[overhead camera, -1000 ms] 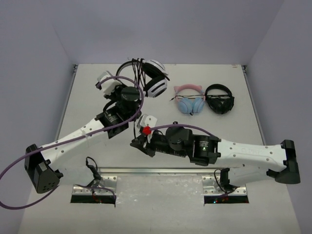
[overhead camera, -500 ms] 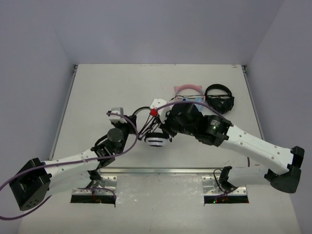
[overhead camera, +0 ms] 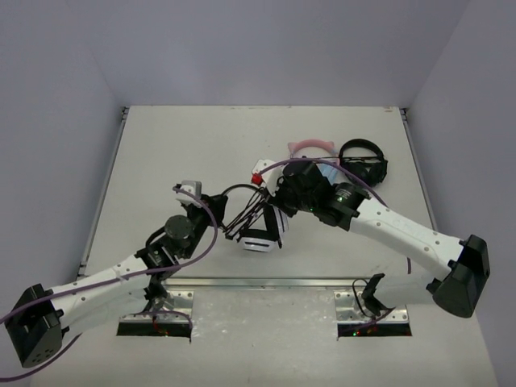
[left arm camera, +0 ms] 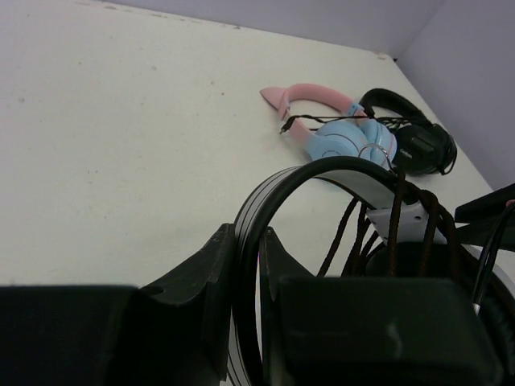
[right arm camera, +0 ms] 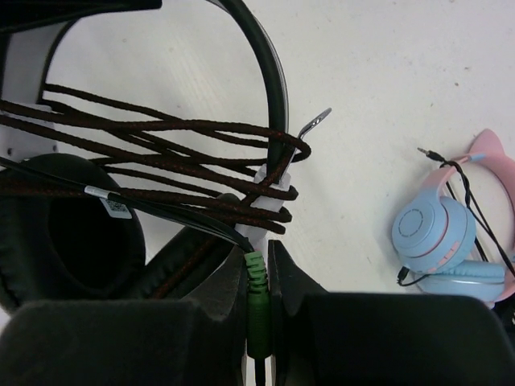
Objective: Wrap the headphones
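Table: a pale, flat surface with three headsets on or over it. The pink-and-blue cat-ear headphones near its far edge are your landmark here.

Right arm: reaches in from the near right. Its wrist passes over the near side of the cat-ear headphones and partly covers them from above.

Left arm: reaches in from the near left and ends well to the near left of the cat-ear headphones.

White headphones: the task headset, with black ear cushions. It sits to the near left of the cat-ear headphones, between your two grippers. You cannot tell whether it rests on the table.

Black headphones: all black, just to the right of the cat-ear headphones.

Headband: a black-and-white arc rising on the near side of the cat-ear headphones.

Cable: thin, dark and braided. Several strands run across the white headphones, from headband to ear cup, left of the cat-ear headphones.

Left gripper: its fingers are pressed onto the headband, one on each side.

Right gripper: its fingers are pinched together on the green plug.

Green plug: the ribbed end of a thin black lead, to the near left of the cat-ear headphones.
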